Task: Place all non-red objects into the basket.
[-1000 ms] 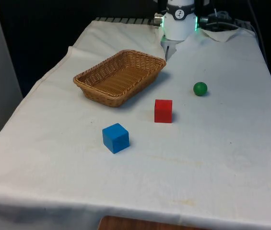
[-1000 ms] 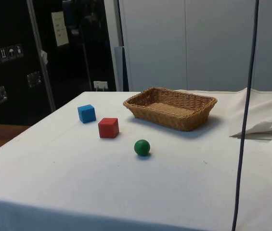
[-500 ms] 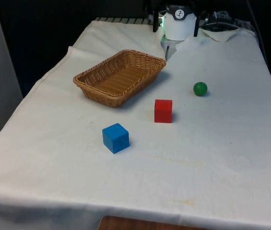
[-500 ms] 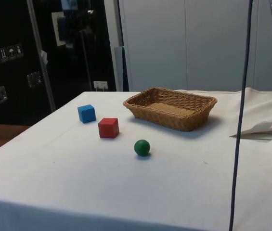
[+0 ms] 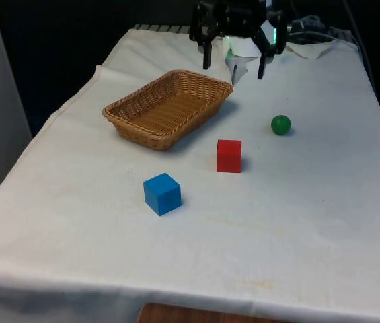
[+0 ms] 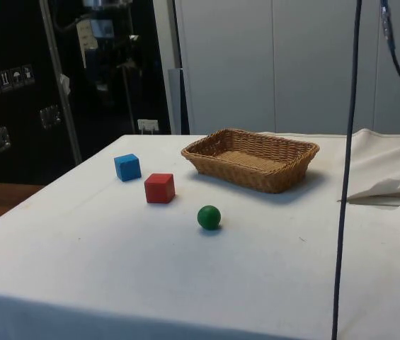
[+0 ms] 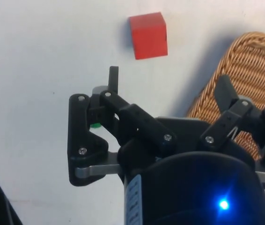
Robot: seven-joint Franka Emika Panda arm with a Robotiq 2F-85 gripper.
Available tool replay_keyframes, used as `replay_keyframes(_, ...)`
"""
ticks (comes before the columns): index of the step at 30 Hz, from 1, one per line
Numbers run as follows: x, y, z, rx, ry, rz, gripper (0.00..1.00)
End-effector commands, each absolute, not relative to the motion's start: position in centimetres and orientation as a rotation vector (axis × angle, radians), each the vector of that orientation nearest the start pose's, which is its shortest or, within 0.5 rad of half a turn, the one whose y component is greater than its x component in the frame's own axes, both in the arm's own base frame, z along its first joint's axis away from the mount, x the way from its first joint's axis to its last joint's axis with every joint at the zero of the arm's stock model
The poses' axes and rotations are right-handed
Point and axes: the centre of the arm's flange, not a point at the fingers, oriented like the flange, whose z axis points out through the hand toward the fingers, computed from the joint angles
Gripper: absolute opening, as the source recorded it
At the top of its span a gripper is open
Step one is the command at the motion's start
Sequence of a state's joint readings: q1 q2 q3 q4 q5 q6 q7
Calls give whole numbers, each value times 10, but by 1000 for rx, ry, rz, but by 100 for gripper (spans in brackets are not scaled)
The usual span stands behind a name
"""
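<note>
Basket [image 5: 168,108] and three objects spread mid-surface.
Blue cube [image 5: 162,194], red cube [image 5: 229,155] and green ball [image 5: 280,124] are kept well apart; gripper [image 5: 233,64] is held wide open, empty, high above the gap between basket and ball.

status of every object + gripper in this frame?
basket: upright on the cloth, nothing in it.
blue cube: on the cloth, outside the basket, untouched.
green ball: on the cloth, outside the basket, untouched.
red cube: on the cloth, between blue cube and green ball, untouched.
gripper: open, holding nothing, in the air above the gap between basket and green ball.
</note>
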State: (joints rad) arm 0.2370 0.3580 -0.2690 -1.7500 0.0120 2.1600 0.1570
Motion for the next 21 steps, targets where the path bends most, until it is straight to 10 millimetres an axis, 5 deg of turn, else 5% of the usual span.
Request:
replay_keyframes(1, 655, -7, 376, -3199, 299, -117, 100)
replay_keyframes(21, 672, -31, 321, -3193, 429, -139, 100)
